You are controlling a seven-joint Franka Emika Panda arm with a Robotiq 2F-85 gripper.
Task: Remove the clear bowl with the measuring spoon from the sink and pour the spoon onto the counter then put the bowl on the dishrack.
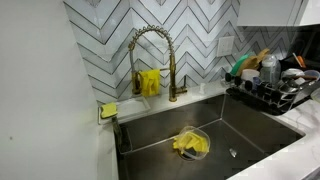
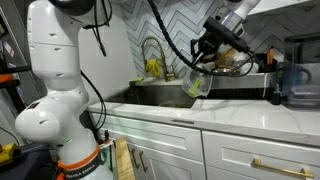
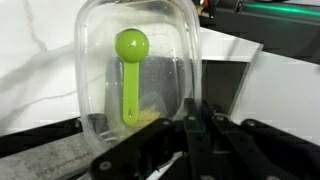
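My gripper [image 3: 190, 125] is shut on the rim of the clear bowl [image 3: 140, 60] and holds it tilted, so I look into it in the wrist view. A green measuring spoon [image 3: 130, 70] lies inside, against the bowl's bottom. In an exterior view the gripper [image 2: 205, 60] holds the bowl [image 2: 197, 85] in the air over the front of the sink, above the white counter [image 2: 200, 115]. The dish rack [image 1: 270, 90] stands to the right of the sink and holds several dishes. The gripper is out of view in the exterior view of the sink.
A brass faucet [image 1: 160, 60] with a yellow cloth stands behind the steel sink [image 1: 250, 130]. A clear dish with something yellow [image 1: 190, 143] lies in the sink. A yellow sponge [image 1: 108, 110] sits at its left corner. A dark appliance [image 2: 295, 85] stands on the counter.
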